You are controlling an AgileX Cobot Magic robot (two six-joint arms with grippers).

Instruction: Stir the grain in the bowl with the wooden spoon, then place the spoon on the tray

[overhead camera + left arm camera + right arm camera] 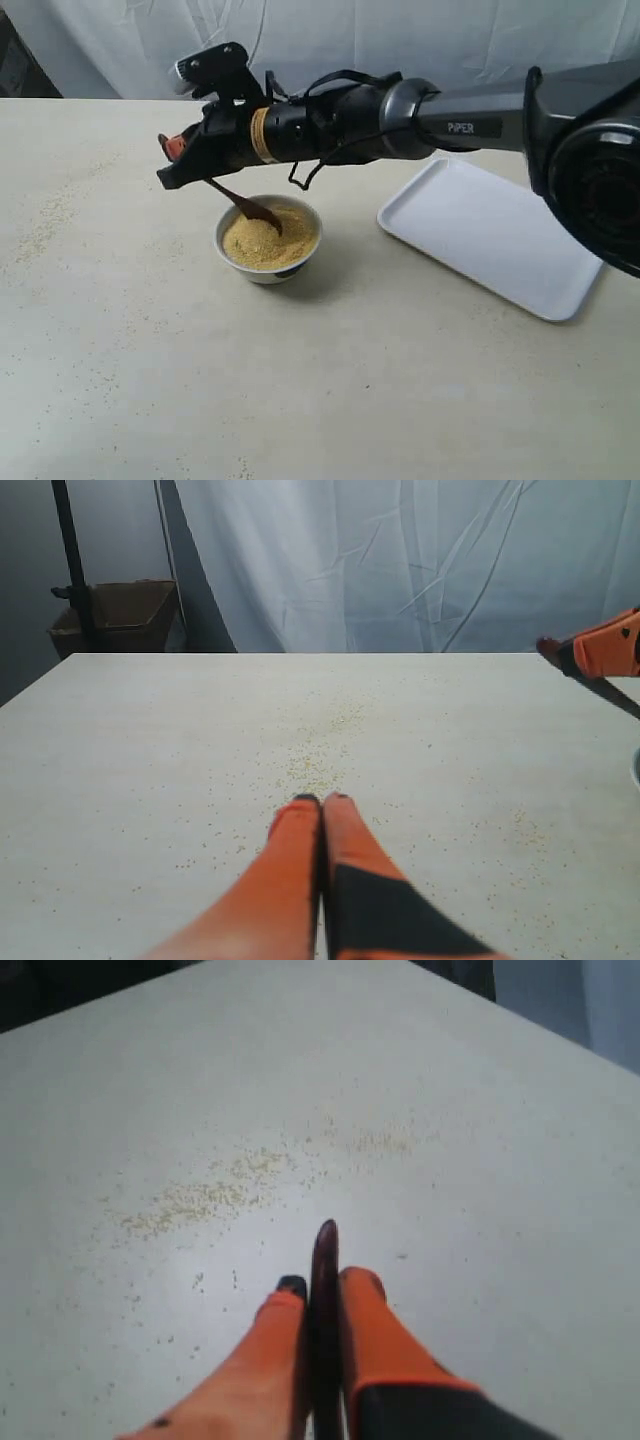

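The small white bowl stands mid-table, filled with a mound of yellow grain. The dark wooden spoon slants down from the left, its head resting in the grain. My right gripper reaches across from the right, above and left of the bowl, shut on the spoon's handle. In the right wrist view the handle end sticks out between the orange fingers of that gripper. The left gripper is shut on nothing above bare table. The white tray lies right of the bowl.
Spilled grains are scattered on the table at the left, under the left gripper and below the right gripper. The right arm's dark links span above the tray. A brown box stands behind the table.
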